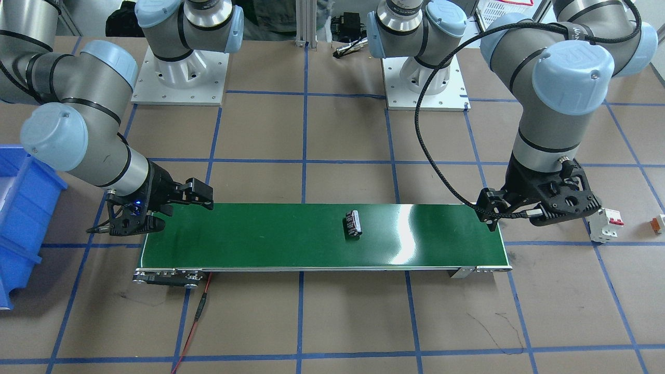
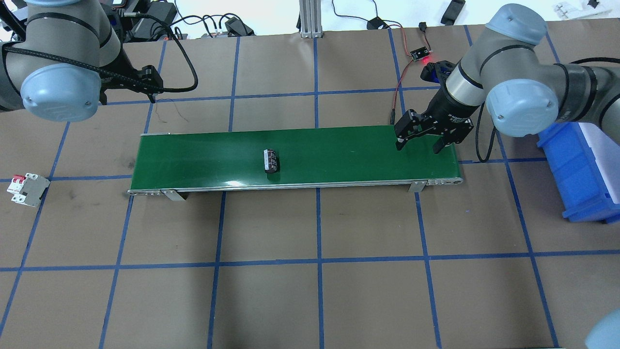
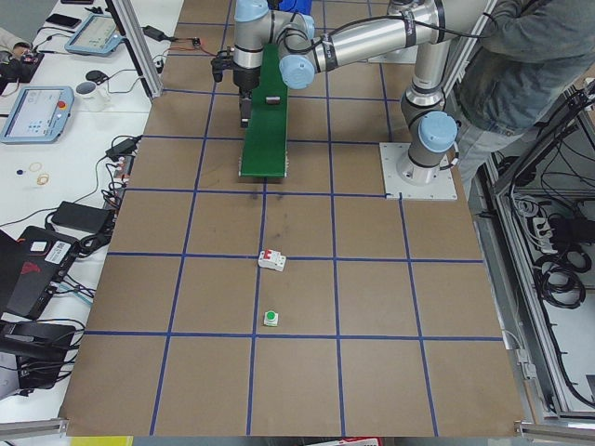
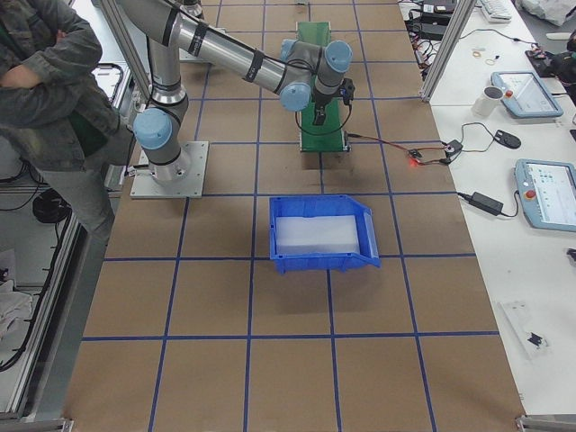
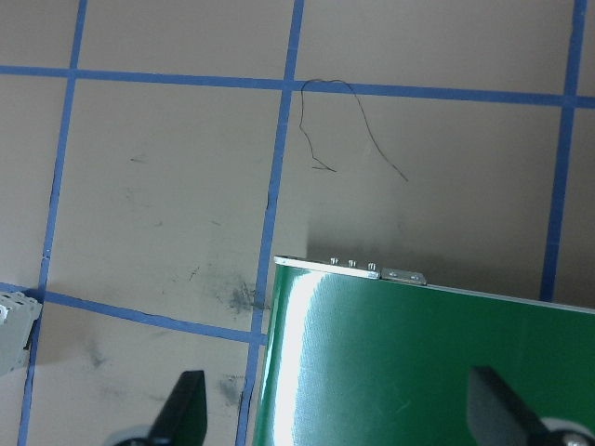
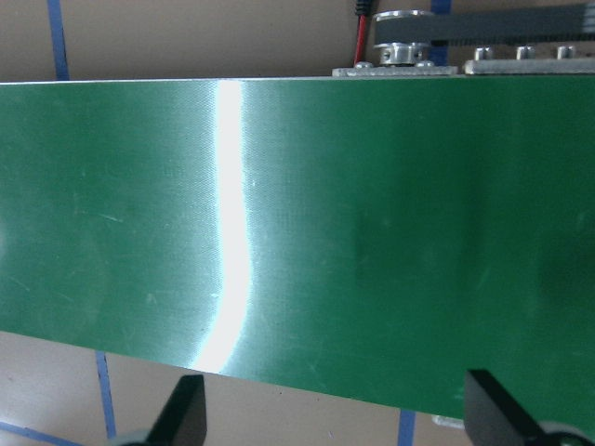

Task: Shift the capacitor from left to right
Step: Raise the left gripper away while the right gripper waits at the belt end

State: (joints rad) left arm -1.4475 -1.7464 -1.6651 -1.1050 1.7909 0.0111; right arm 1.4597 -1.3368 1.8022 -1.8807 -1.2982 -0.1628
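Note:
The capacitor [image 1: 353,224], a small black stubby cylinder, lies on its side near the middle of the green conveyor belt [image 1: 260,239]; it also shows in the overhead view [image 2: 271,161]. My left gripper [image 1: 514,218] is open and empty above the belt's left end; its wrist view shows the belt corner [image 5: 418,372] between the spread fingers [image 5: 181,413]. My right gripper [image 2: 419,144] is open and empty above the belt's right end, with only bare belt [image 6: 372,232] under it. Both grippers are well apart from the capacitor.
A white breaker with red switches [image 2: 26,189] lies on the table left of the belt, with a tiny orange-and-white part [image 1: 658,223] beyond it. A blue bin [image 2: 581,169] stands to the right of the belt. A red wire [image 1: 200,311] runs from the belt's right end.

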